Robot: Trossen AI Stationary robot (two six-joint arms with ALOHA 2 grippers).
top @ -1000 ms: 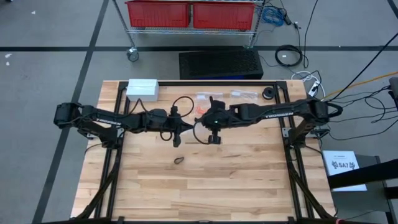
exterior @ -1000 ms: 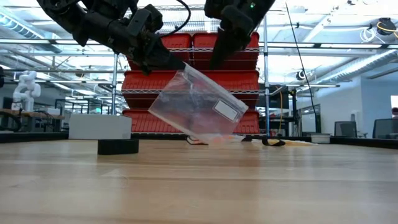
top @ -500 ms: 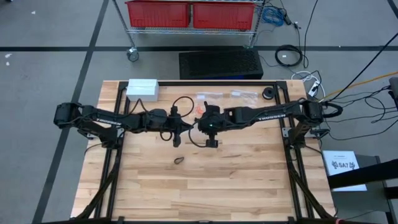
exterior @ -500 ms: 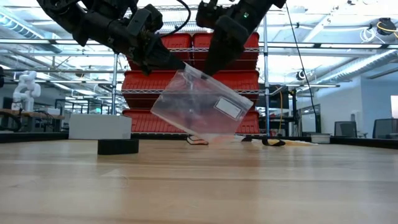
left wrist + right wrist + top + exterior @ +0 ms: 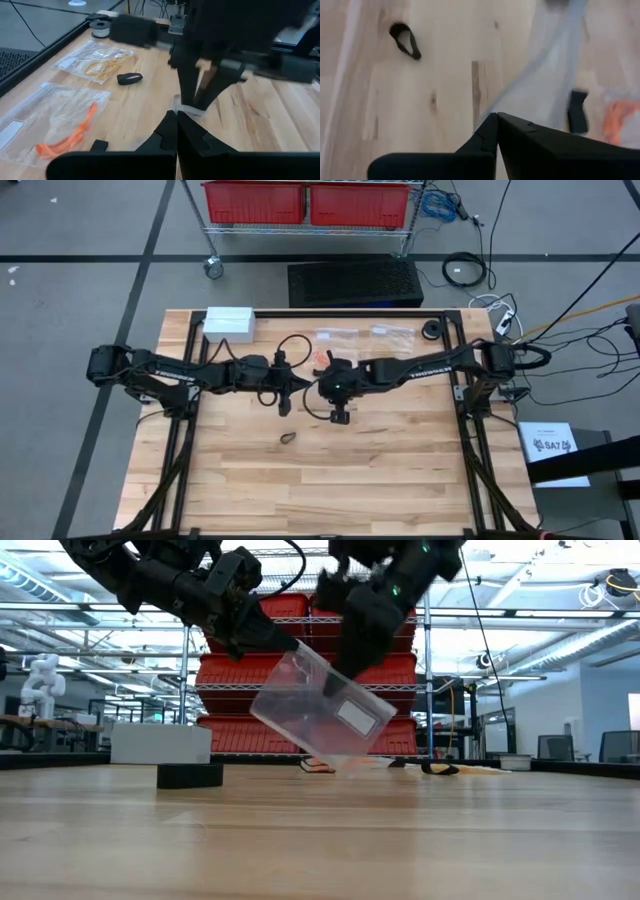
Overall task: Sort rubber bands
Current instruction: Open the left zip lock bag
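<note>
Left gripper point(image 5: 283, 644) and right gripper point(image 5: 335, 665) raised mid-table, tips near each other, jaws closed.

Near half of the table point(image 5: 330, 490) was open wood; only a black rubber band point(image 5: 287, 438) lay there, well apart from everything. Mid-table was blocked: right gripper point(image 5: 338, 416) shut on nothing, and left gripper pinched shut on a clear bag point(image 5: 320, 710) hanging tilted above the surface, with a thin gap under its lowest corner (low view). Far edge was cluttered: white box point(image 5: 229, 322), flat bags point(image 5: 392, 332) holding tan and orange bands, a small black block point(image 5: 190, 775). Frame rails point(image 5: 480, 460) ran down both sides.
</note>
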